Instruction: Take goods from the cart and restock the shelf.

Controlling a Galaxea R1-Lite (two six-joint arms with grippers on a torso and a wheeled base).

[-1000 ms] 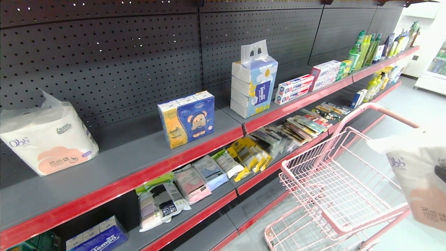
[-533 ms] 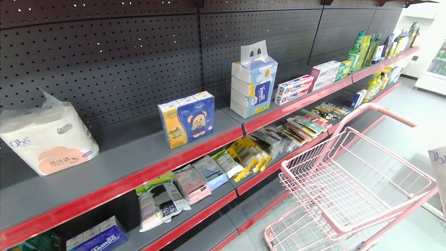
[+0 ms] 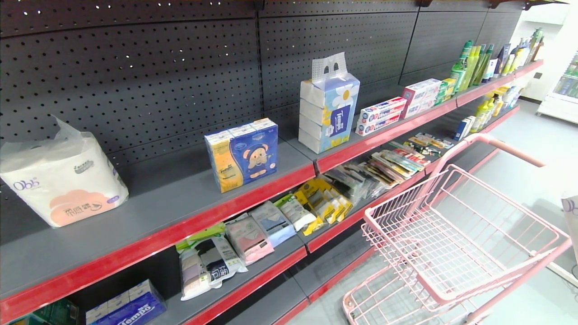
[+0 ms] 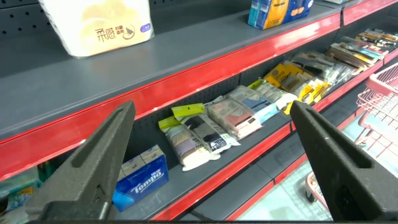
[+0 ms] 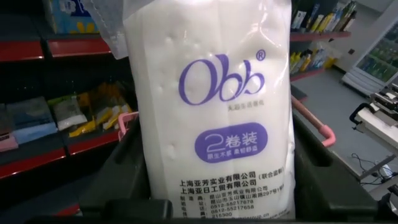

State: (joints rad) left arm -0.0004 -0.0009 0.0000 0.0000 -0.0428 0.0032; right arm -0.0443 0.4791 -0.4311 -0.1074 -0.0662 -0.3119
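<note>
The right tool [image 5: 217,186] grips the toilet-paper pack [image 3: 572,230] upright at the head view's right edge, ready for the shelf [image 3: 171,198]; the left tool [image 4: 211,111] gapes open.

Bare shelf [image 3: 171,198] stretch between roll pack [image 3: 63,180] and tissue pack [image 3: 241,153], pink cart [image 3: 505,148] at right
</note>
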